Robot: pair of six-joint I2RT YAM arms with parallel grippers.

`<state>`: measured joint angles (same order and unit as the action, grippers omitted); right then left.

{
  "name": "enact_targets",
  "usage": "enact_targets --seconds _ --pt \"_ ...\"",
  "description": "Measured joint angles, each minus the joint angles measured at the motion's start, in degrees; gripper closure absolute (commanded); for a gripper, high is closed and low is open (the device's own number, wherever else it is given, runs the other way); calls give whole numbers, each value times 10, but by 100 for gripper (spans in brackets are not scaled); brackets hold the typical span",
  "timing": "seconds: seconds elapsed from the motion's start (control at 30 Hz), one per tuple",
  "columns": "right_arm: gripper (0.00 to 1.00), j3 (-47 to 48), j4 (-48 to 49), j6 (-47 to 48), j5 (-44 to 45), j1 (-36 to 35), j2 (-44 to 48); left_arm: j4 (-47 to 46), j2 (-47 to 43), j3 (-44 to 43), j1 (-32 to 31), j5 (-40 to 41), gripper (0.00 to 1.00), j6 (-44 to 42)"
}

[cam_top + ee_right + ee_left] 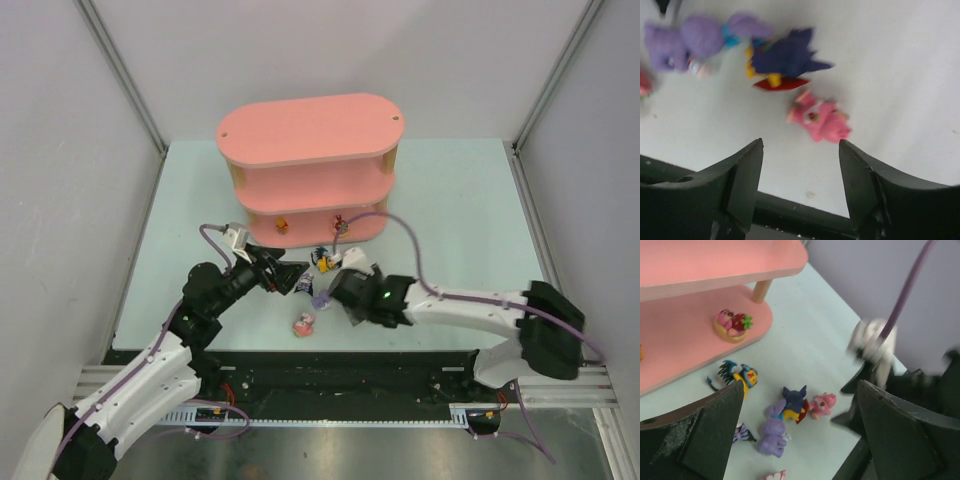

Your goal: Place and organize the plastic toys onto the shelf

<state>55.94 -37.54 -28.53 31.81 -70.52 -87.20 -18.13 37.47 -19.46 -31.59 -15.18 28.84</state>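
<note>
The pink shelf [310, 130] stands at the back middle; its bottom board [685, 340] carries a red-pink-yellow toy [732, 325], and two small toys [283, 225] show there from above. Loose toys lie in front of it: a purple rabbit [772, 432] [690, 40], a dark blue toy [794, 401] [787, 57], a pink bear [822, 404] [822, 121], a blue-yellow toy [741, 376] and a pink-white toy [303, 323]. My left gripper [293, 277] [801, 387] is open and empty above them. My right gripper [336, 290] [799, 147] is open and empty, just short of the pink bear.
A striped toy [743, 432] lies partly behind my left finger [705, 435]. A purple cable [400, 235] arcs over the right arm. Grey walls close in both sides of the pale green table [460, 220]; its black front rail [790, 210] is a short way from my right gripper.
</note>
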Motion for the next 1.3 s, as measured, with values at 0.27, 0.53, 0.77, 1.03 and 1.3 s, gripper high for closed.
enact_targets --seconds 0.27,0.53,0.77,1.03,1.3 --pt "37 -24 49 90 -145 163 168 31 11 4 9 26 0 -4" --pt "54 -28 52 109 -218 225 98 32 21 4 9 28 0 -4" --pt "88 -29 72 52 -197 259 84 33 24 4 9 28 0 -4" --pt "100 -43 110 12 -163 286 20 39 26 4 9 30 0 -5" --pt "100 -83 118 -2 -159 282 4 52 26 4 9 36 0 -5"
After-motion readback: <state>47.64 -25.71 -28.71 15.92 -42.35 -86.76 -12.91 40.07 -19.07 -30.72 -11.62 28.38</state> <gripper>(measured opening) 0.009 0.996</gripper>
